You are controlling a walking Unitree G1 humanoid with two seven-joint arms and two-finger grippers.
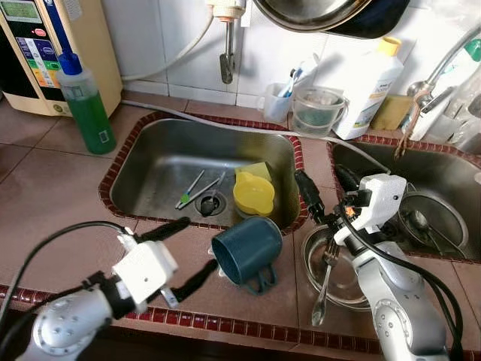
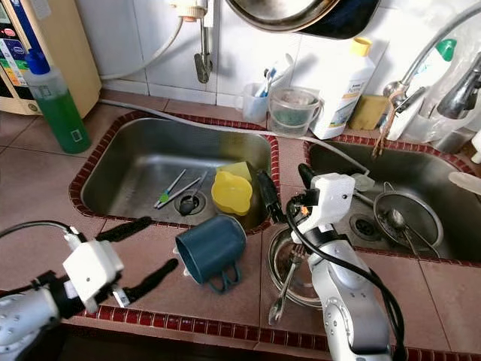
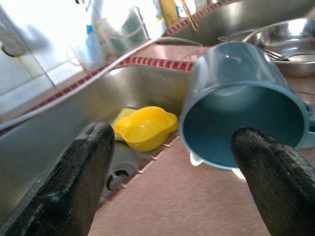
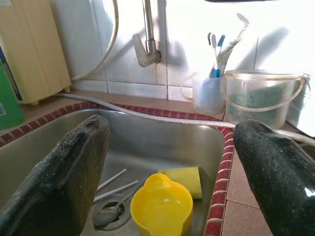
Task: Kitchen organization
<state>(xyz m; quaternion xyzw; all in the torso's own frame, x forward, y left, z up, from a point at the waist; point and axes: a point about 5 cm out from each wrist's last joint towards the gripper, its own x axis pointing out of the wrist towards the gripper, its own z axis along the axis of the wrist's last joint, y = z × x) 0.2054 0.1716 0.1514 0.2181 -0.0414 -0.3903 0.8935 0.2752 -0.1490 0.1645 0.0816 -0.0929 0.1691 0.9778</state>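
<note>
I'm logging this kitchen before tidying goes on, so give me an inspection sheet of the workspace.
Surface: brown tiled counter with red-tile edging, two steel sinks.
Job's things: blue mug on its side on the counter; yellow cup and yellow sponge in the left sink.
Clutter: steel bowl holding a fork; green soap bottle; white bottle; toothbrush cup; clear tub.
Grippers: left pincer open, pointed at the mug's mouth; right pincer open above the divider between sinks.
Cables: black cable on the left arm; white hose behind the sink.
Surroundings: white tiled wall, tap, cream appliance.
</note>
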